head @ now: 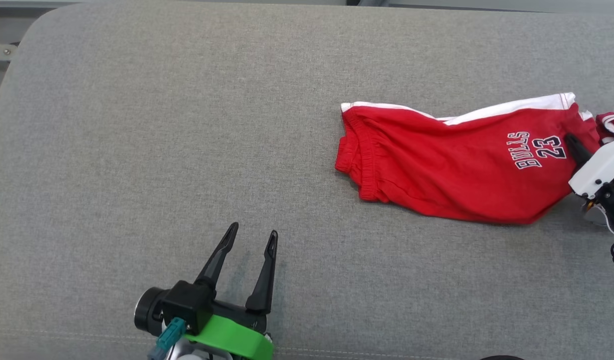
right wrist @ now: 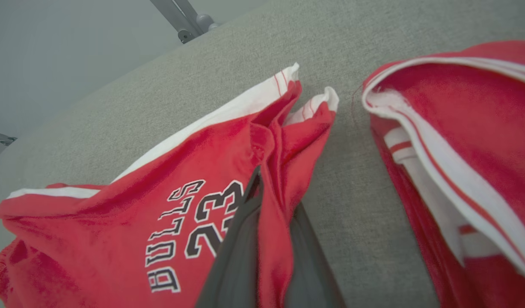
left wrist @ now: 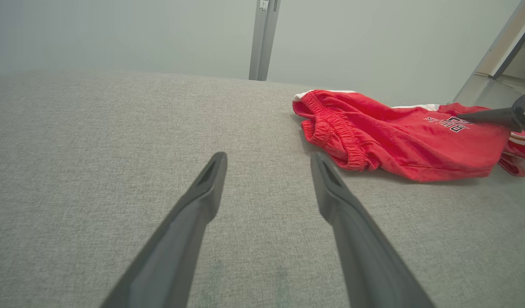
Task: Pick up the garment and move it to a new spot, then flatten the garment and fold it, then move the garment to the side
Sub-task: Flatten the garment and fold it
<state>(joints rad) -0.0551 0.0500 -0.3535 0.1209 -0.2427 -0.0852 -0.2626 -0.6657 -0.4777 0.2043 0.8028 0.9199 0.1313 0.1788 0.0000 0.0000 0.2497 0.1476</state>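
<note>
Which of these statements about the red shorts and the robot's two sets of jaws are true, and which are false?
1. The red shorts lie on the grey fabric surface. True.
2. The right jaws are shut on the shorts' cloth. True.
3. The left jaws grip the shorts too. False: they stand open, apart from the shorts.
4. The print reads LAKERS 8. False: it reads BULLS 23.

Here's the right gripper [right wrist: 273, 192], clamped on a raised ridge of the red jersey shorts with white trim and "BULLS 23" print [right wrist: 117, 214]. The cloth is squeezed between its two dark fingers [right wrist: 232, 265]. The hem corners splay just past the tips. At the right, a second red-and-white fold [right wrist: 459, 128] lies across a strip of grey woven cushion [right wrist: 352, 179]. There's a grey metal strut [right wrist: 176, 17] up top.
</note>
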